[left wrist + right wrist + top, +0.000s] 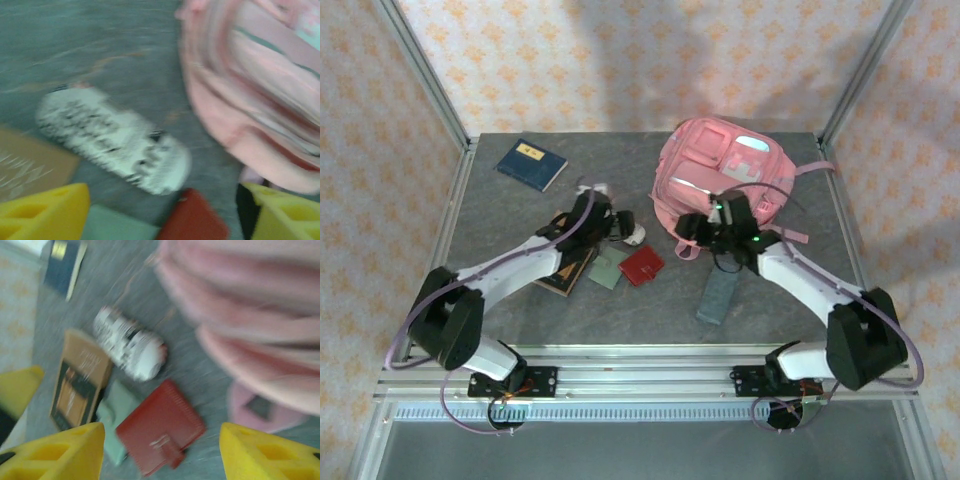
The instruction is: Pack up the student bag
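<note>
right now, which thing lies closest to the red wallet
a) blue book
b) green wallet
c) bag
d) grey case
b: the green wallet lies right against the red wallet, while the blue book, grey case and bag all sit apart from it.

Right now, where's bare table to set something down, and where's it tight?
Bare: the back strip between the blue notebook and the student bag; the near strip between the red wallet, the grey case and the table edge. Crowded: the centre, where brown book, green pouch, wallet and white patterned object cluster left of the bag.
</note>
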